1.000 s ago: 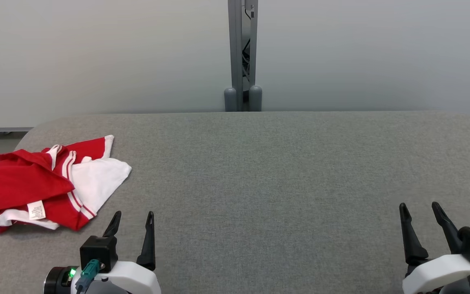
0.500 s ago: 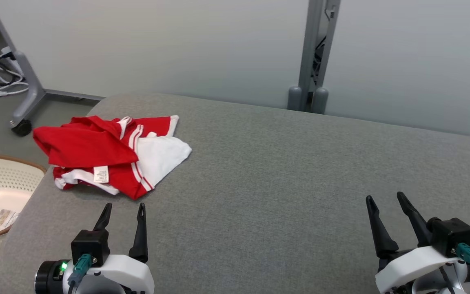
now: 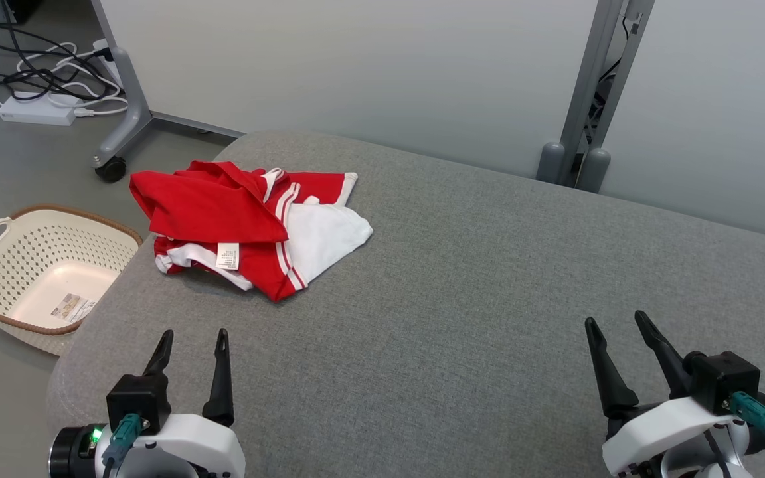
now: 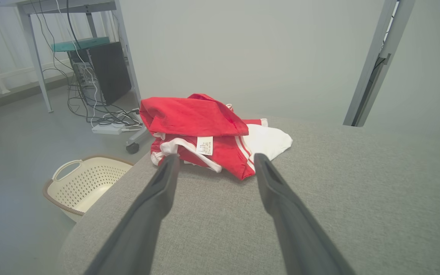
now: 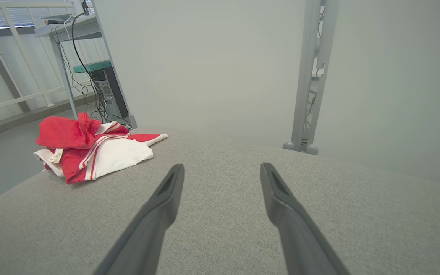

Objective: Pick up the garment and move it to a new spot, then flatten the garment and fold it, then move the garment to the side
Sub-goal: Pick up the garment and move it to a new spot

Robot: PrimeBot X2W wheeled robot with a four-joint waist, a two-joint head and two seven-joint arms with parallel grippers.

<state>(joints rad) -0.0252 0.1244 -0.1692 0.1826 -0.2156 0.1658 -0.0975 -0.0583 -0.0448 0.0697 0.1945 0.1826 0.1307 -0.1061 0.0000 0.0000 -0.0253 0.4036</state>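
Left gripper [image 3: 195, 332] hovers above the near left of the grey counter [image 3: 455, 285], fingers apart and empty. My right gripper [image 3: 615, 317] sits at the near right, also spread with nothing between its fingers. From the head, the garment [image 3: 223, 212], a crumpled red and white heap with a white label showing, lies at the far left corner of the counter, well apart from both grippers. Its left side reaches the counter's edge, above a cream basket [image 3: 77, 214] on the floor.

Along my left fingers, the garment [image 4: 193, 116] lies straight ahead, its near red fold framed between the two tips. I judge this arm is the one to reach. It should go forward and down, pinch a raised fold of several layers and not the thin white flap, then lift clear before carrying right toward the middle, so nothing drags off over the basket.

Along my right fingers, the garment [image 5: 117, 152] sits far to the left. I judge this gripper should wait, spread, for the flattening.
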